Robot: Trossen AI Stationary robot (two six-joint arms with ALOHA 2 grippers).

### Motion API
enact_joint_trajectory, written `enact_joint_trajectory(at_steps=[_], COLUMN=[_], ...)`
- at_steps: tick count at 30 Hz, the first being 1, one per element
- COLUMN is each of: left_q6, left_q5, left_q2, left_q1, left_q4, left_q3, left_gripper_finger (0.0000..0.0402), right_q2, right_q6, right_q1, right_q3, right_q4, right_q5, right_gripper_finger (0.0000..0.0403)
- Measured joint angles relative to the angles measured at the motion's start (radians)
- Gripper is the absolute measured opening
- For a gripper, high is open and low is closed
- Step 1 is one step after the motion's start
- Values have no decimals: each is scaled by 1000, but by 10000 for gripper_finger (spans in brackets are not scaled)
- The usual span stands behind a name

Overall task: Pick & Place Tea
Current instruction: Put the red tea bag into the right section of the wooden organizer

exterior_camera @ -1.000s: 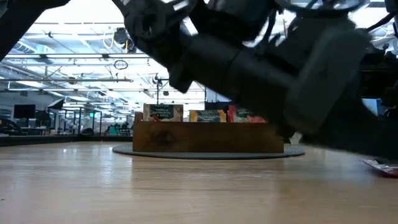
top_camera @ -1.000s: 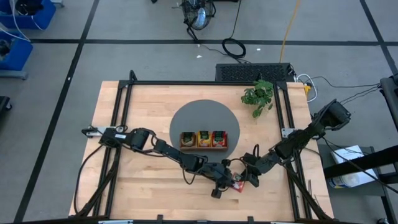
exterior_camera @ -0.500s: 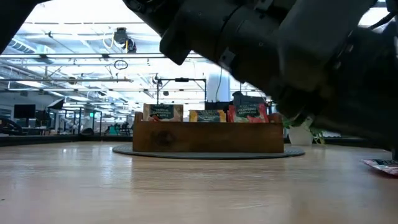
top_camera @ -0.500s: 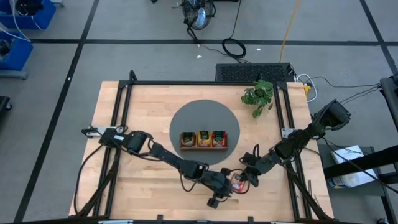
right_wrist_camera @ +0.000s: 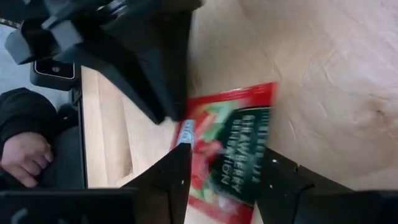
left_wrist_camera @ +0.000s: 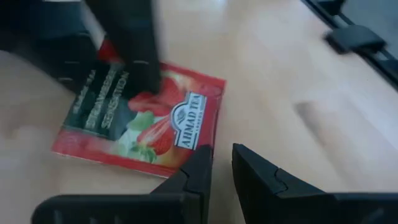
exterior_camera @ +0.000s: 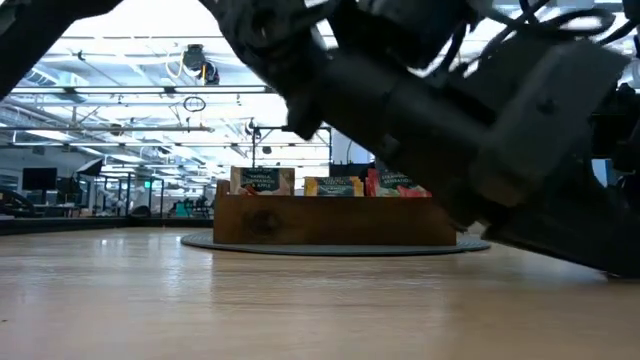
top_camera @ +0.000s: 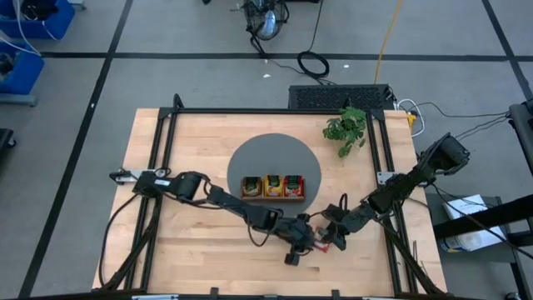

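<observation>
tea sachets (top_camera: 272, 185) fill tray (top_camera: 272, 197) — red sachet (left_wrist_camera: 140, 118) between two narrow-gapped, empty grippers.

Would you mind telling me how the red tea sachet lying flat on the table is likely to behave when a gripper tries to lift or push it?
The red tea sachet lies flat on the wooden table, so it probably offers little edge to grip. Its glossy wrapper suggests it may slide rather than lift. Being thin, it is likely light and bendable.
</observation>
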Motion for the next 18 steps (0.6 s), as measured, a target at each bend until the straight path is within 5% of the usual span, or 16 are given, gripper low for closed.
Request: enact_joint_trajectory(at_steps=[10,18], left_q6=[-24,-11], left_q5=[-2,-5], left_q2=[12,12], left_q1=[34,29], left_q4=[18,17], left_q3=[0,-1], left_gripper_finger=[71,71], right_q2=[0,2], right_q6=[-60,-127], right_q1=[0,0], right_q3=[-1,-3], right_q4=[-6,-1], right_q5=[9,85], right_gripper_finger=[131,20])
